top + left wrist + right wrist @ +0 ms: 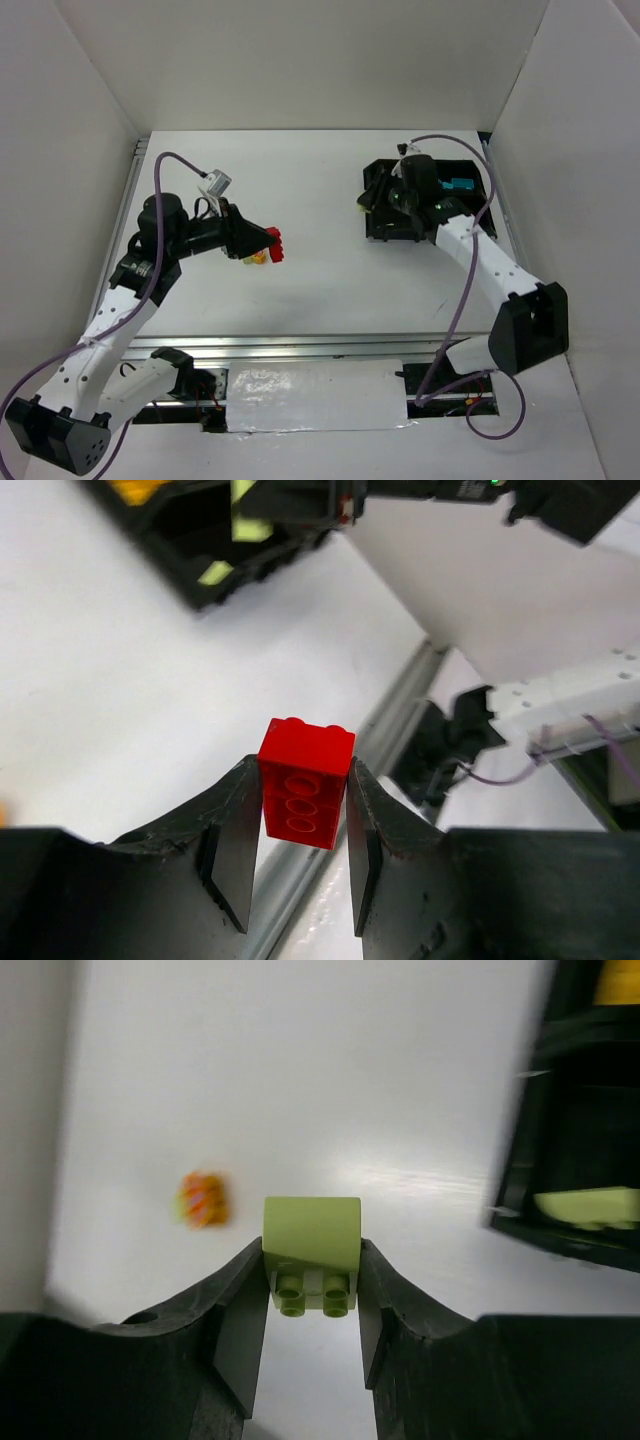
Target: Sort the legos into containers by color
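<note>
Gripping red brick (pixel 305 770), left gripper (pixel 303 805) hovers; right gripper (pixel 312 1275) pinches green brick (pixel 311 1232).

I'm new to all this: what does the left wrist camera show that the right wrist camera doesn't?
Only the left wrist view: a red plastic toy brick pinched in the left gripper, plus a metal rail along the table's edge. Only the right wrist view: a small blurred orange-red heap lying on the table. Both: a pale yellow-green plastic brick pinched in the right gripper, the white table and the black plastic divided tray, with a yellow-green piece inside it.
</note>
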Robot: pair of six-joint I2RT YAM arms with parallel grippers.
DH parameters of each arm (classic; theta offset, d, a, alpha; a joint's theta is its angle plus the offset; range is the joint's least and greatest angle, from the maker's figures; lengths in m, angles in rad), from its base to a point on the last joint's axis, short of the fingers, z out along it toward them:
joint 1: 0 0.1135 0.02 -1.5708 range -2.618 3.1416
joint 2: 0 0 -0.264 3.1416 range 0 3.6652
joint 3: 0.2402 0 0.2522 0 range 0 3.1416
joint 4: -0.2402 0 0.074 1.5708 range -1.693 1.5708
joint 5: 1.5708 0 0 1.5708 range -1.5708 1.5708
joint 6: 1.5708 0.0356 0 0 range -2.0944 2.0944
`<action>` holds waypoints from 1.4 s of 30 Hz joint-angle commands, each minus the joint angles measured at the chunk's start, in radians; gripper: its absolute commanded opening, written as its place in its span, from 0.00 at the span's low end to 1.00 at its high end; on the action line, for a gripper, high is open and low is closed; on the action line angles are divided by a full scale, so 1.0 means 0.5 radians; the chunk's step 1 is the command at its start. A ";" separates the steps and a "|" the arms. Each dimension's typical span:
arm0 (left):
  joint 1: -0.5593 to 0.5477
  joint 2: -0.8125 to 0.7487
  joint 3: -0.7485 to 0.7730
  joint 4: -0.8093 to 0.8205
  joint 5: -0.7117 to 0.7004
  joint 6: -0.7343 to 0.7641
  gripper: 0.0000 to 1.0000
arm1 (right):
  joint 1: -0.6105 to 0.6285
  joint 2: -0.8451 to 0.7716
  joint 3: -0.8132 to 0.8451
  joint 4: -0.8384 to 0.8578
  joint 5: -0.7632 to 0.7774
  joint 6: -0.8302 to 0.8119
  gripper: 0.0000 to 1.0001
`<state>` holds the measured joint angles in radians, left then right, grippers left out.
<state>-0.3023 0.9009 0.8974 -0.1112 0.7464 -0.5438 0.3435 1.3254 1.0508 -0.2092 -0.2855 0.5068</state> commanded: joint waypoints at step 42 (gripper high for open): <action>0.009 -0.363 -0.077 -0.726 -1.290 0.351 0.00 | -0.254 0.313 0.230 -0.502 0.921 -0.059 0.00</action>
<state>-0.3016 0.7315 0.8600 -0.4980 0.1013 -0.3904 0.2180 1.5116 1.1687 -0.4988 0.1806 0.4881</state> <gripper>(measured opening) 0.457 0.436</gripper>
